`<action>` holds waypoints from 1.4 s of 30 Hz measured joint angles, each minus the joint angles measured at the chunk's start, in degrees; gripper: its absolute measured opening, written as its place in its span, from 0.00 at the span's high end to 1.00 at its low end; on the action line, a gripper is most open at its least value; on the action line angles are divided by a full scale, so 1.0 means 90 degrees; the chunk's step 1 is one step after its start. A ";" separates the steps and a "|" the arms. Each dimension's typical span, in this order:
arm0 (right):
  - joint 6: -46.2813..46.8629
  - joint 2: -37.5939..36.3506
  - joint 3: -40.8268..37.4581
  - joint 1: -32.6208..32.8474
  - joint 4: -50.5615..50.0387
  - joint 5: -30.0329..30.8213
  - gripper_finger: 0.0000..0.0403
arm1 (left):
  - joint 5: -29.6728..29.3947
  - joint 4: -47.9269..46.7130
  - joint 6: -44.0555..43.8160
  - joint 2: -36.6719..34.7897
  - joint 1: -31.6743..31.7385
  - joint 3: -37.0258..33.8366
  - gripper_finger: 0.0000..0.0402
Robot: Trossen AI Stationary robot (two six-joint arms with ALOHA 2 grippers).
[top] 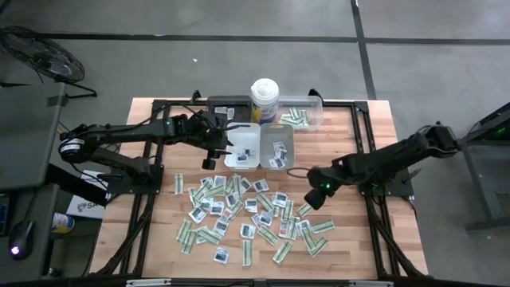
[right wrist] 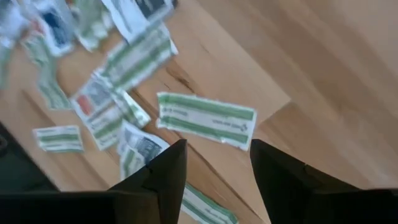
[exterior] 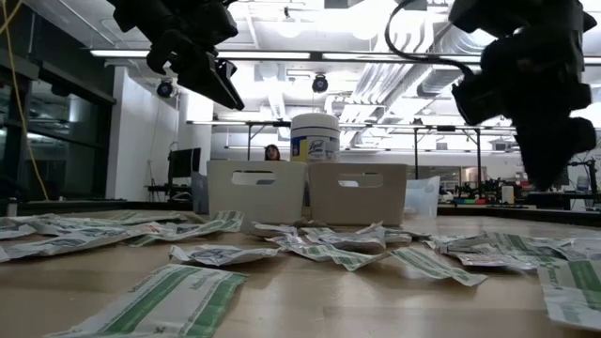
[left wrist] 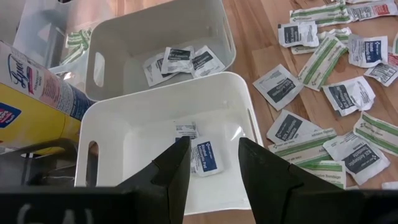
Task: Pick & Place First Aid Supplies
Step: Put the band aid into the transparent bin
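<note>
Inspector A: Left claw [left wrist: 213, 167] hangs over the nearer white tray [top: 242, 149], arm stretched in from the table's left edge; fingers parted, nothing between them; two white sachets [left wrist: 200, 151] lie on the tray floor below.

Inspector B: Noted; right arm reaches in from the right side, elbow high, right claw [top: 315, 197] tipped down at the right fringe of the scattered first aid supplies [top: 243, 209]; fingers apart and empty; a green-and-white strip [right wrist: 206, 119] lies flat on bare wood just ahead of them.

Inspector A: Room to move?

Inspector B: Bare table [top: 362, 247] right of the heap; the second tray, a grey one, touches the first; canister [top: 264, 99] stands behind both.
</note>
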 joint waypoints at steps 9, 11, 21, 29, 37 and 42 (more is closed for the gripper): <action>0.0328 0.0981 0.0620 0.0564 -0.0445 0.0682 0.57 | 0.0000 -0.0002 -0.0002 0.0000 0.0000 0.0000 0.67; 0.0384 0.1261 0.0838 0.0648 -0.0923 0.0884 0.57 | -0.0001 -0.0002 -0.0002 0.0000 0.0000 0.0000 0.67; 0.0609 0.2474 0.1457 0.0895 -0.1251 0.1038 0.57 | -0.0002 -0.0058 -0.0002 0.0000 0.0000 0.0000 0.67; 0.1014 0.3017 0.1496 0.0900 -0.1061 0.0813 0.57 | -0.0002 -0.0056 -0.0002 0.0000 0.0000 0.0000 0.67; 0.1511 0.3136 0.1515 0.0900 -0.0962 0.0777 0.67 | -0.0002 -0.0056 0.0007 0.0000 0.0000 0.0000 0.67; 0.1707 0.3136 0.1513 0.0893 -0.0966 0.0776 0.76 | -0.0002 -0.0053 0.0023 0.0000 0.0000 0.0000 0.67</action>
